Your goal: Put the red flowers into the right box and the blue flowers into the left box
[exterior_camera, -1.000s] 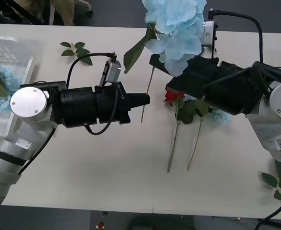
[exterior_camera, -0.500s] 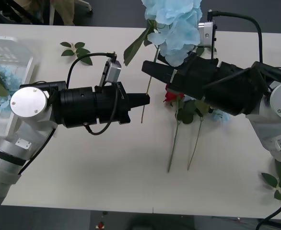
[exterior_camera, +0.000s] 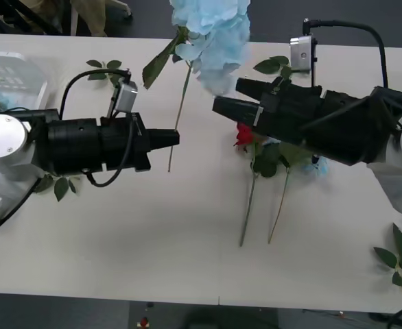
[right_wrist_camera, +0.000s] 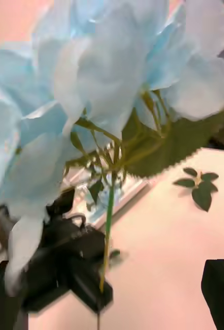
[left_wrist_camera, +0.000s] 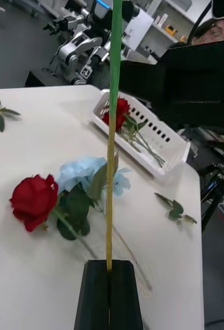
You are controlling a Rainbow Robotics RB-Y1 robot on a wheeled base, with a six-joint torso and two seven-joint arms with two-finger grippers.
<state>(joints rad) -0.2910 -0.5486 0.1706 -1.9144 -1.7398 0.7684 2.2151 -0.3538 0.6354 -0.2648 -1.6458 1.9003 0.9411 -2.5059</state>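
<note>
A blue flower (exterior_camera: 211, 34) is held upright above the desk (exterior_camera: 153, 226), its thin stem (left_wrist_camera: 112, 154) clenched low down by the left fingers (left_wrist_camera: 110, 294). The right fingers (exterior_camera: 232, 103) are released nearby. The top-heavy head may tip or slip before the left box (exterior_camera: 16, 79) is reached.

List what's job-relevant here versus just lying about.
Job: blue flower, stem clamped in left gripper; right gripper, open beside it; red rose; left box; right box.
Lying about: loose leaf sprigs.
</note>
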